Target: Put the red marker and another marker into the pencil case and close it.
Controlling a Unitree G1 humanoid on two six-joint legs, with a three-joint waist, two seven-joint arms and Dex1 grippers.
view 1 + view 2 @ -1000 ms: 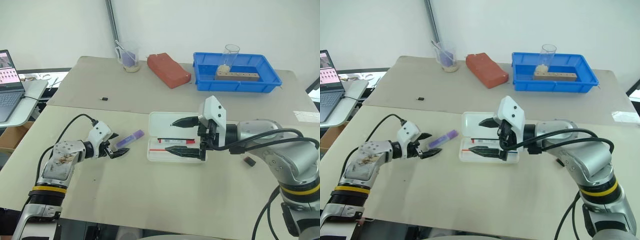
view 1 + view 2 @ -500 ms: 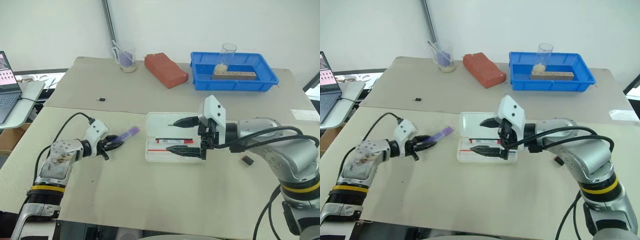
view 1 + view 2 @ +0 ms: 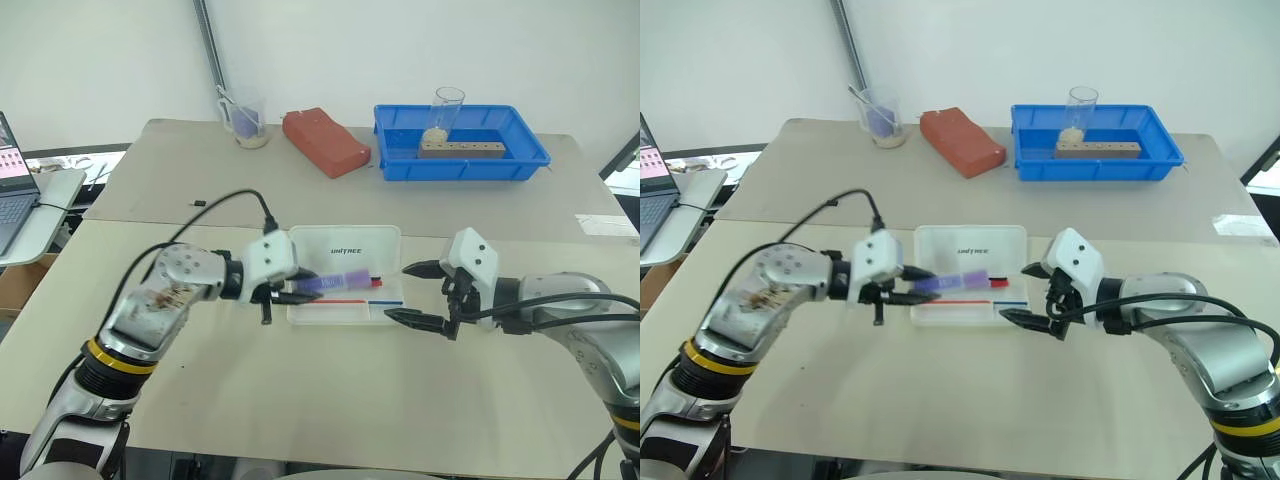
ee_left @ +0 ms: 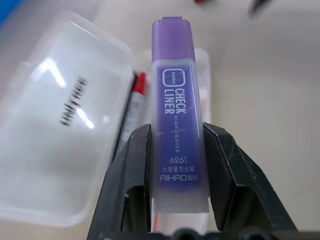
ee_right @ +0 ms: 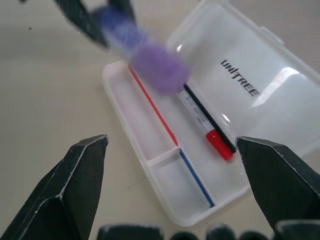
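Note:
The pencil case (image 3: pixel 322 246) lies open at the table's middle, its lid with black lettering flat behind the tray. The red marker (image 3: pixel 375 281) lies in the tray along the hinge side, its red cap (image 5: pixel 219 143) toward my right arm. My left gripper (image 3: pixel 298 291) is shut on the purple marker (image 3: pixel 328 283), holding it nearly level just above the tray's left half. In the left wrist view, the purple marker (image 4: pixel 177 115) is clamped between both black fingers (image 4: pixel 131 170). My right gripper (image 3: pixel 398 292) stands open and empty just right of the case.
A blue tray (image 3: pixel 520 160) with a wooden block and a glass stands at the back right. A red brick (image 3: pixel 322 142) and a plastic cup (image 3: pixel 243 120) sit at the back. A small black piece (image 3: pixel 200 203) lies at the left, and a laptop (image 3: pixel 12 185) is off the table's left side.
My left gripper shut on the purple marker, lifted it off the table and carried it right, over the case. My right gripper drew back from over the case to its right side.

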